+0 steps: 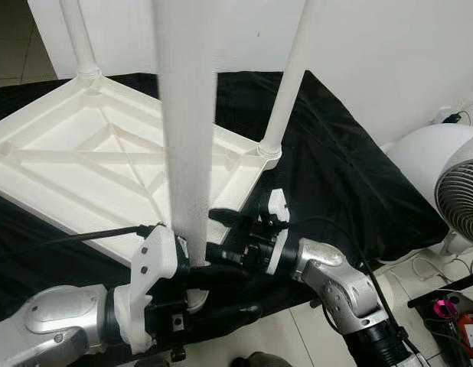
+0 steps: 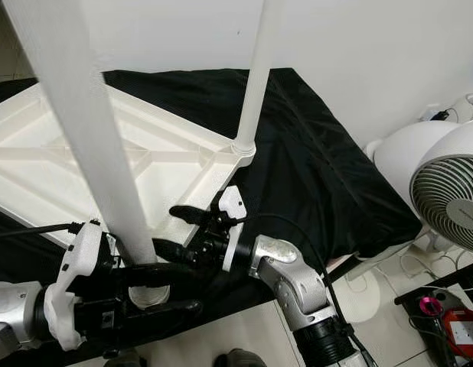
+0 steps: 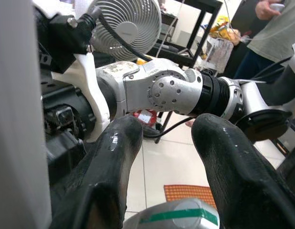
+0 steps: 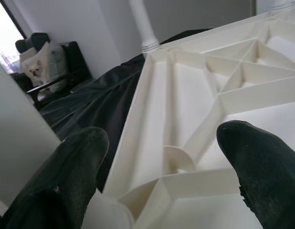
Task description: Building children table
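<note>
Across the middle left of the left eye view lies the white tabletop, upside down on a black cloth, its ribbed underside facing up. Two legs already stand in their corner sockets: one at the upper left of the frame and one right of centre, its collar seated on the corner. A third leg rises through the middle of the frame, close to the camera, with its lower end at the tabletop's near corner at lower centre.

Both grippers work at that near corner. The left gripper sits at the bottom of the frame with its two black fingers spread beside the leg's base, holding nothing. The right gripper reaches in from the lower right, its fingers apart and holding nothing, pointed at the tabletop's edge just beside the leg; its wrist view looks between the open fingers onto the ribs and a curved socket wall.

As I judge it, the build is well past halfway: two legs are fixed, the third is being seated, and whether a fourth corner is done cannot be seen. A fan stands on the tiled floor at the right edge.
</note>
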`<state>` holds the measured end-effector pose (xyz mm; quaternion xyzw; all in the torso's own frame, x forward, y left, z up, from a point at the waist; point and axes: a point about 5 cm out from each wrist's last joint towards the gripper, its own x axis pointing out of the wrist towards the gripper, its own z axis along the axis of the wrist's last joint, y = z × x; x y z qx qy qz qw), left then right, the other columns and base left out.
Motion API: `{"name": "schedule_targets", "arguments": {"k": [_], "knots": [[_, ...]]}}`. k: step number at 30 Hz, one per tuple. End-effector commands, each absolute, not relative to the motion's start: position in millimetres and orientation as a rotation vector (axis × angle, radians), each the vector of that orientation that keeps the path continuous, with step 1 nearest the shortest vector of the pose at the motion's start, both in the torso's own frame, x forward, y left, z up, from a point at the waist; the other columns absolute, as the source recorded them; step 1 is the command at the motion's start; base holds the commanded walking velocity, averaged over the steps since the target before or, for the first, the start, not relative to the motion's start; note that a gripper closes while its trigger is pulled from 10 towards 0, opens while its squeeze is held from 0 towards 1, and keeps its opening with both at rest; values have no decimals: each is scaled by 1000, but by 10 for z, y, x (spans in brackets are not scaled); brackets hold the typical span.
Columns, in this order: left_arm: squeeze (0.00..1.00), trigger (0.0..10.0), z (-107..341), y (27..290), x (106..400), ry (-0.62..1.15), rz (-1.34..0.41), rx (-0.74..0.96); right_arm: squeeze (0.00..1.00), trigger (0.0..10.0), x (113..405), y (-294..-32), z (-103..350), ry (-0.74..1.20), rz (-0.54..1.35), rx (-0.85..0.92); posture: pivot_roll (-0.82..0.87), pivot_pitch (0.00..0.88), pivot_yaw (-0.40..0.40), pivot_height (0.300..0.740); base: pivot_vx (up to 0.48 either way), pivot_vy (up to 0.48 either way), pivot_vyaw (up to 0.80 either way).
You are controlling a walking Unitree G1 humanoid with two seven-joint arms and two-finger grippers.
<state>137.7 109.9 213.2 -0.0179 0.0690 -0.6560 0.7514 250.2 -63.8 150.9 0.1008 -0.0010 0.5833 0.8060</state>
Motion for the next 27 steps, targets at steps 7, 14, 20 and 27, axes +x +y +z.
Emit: {"name": "schedule_targets", "arguments": {"k": [7, 14, 20, 27], "knots": [[0, 10000, 2126, 1113, 1382, 172, -1403, -55, 0, 10000, 2398, -451, 1464, 24, 1342, 223, 42, 65, -87, 740, 0, 0, 0], [0, 10000, 2086, 1210, 1426, 199, -1300, -27, 0, 10000, 2417, -478, 1480, 9, 1313, 231, 43, 66, -89, 740, 0, 0, 0], [0, 10000, 2038, 1258, 1499, 206, -1189, 24, 0, 10000, 2446, -499, 1493, 2, 1287, 241, 41, 68, -93, 740, 0, 0, 0], [0, 10000, 1875, 1372, 1734, 190, -924, 115, 0, 10000, 2499, -542, 1523, -21, 1233, 250, 43, 68, -95, 740, 0, 0, 0]]}}
